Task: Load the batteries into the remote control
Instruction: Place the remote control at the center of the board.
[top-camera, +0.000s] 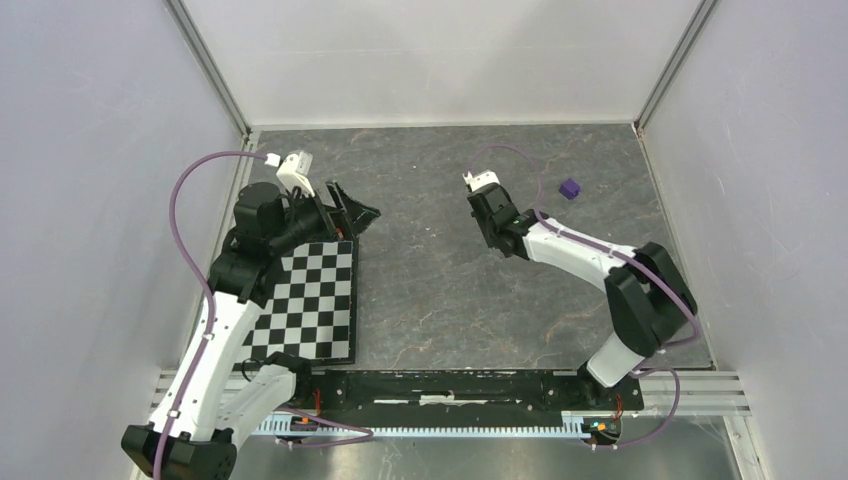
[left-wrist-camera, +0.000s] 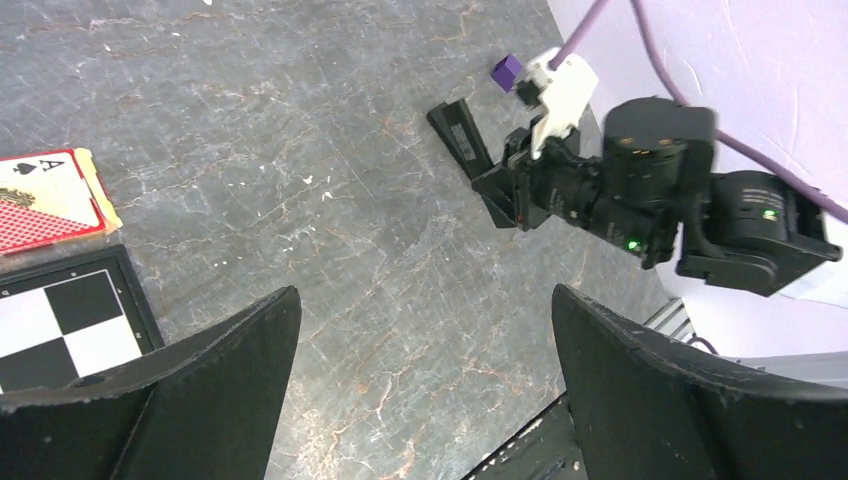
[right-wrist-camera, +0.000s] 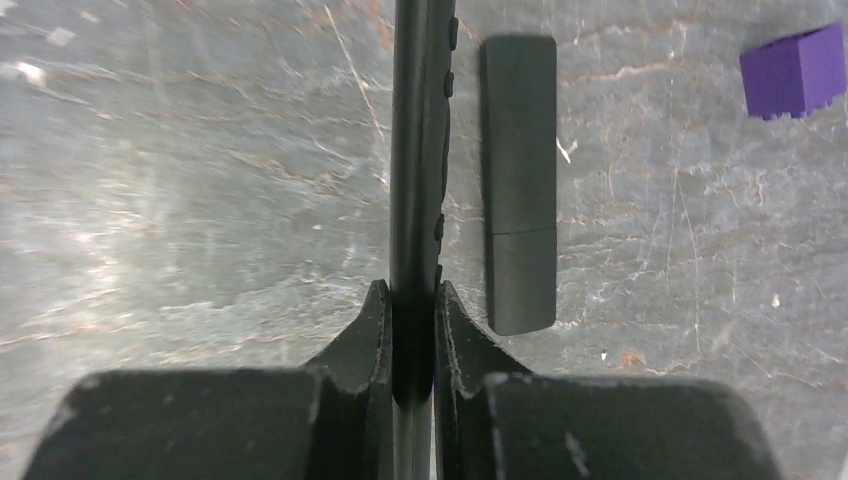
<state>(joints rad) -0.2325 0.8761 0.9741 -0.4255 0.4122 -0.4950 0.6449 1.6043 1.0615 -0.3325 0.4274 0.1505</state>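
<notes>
White wall panels (top-camera: 430, 50) are boxing in a grey, stone-patterned tabletop (top-camera: 430, 300) on three sides, and I am looking down on it from above the arm bases. Toward 1 o'clock on the tabletop, I am seeing the right claw (right-wrist-camera: 410, 300) pinching the remote control (right-wrist-camera: 412, 150) between its two fingers. The remote is standing on its long edge, running straight away from the claw toward 12 o'clock in the wrist view, with its buttons showing as small bumps on the 3 o'clock side. Just beside it at 3 o'clock, not touching, a second black remote (right-wrist-camera: 519, 180) is lying flat, back up, with a seam crossing it near its 6 o'clock end. A small purple cube (right-wrist-camera: 795, 72) is sitting well apart at 2 o'clock. The left claw (left-wrist-camera: 425, 375) is hanging with its fingers spread wide and gripping nothing, at about 10 o'clock on the tabletop, over the far corner of a black-and-white checkerboard (top-camera: 310, 300). In its wrist view a red playing-card box (left-wrist-camera: 45, 195) is lying just beside that board at 12 o'clock.
</notes>
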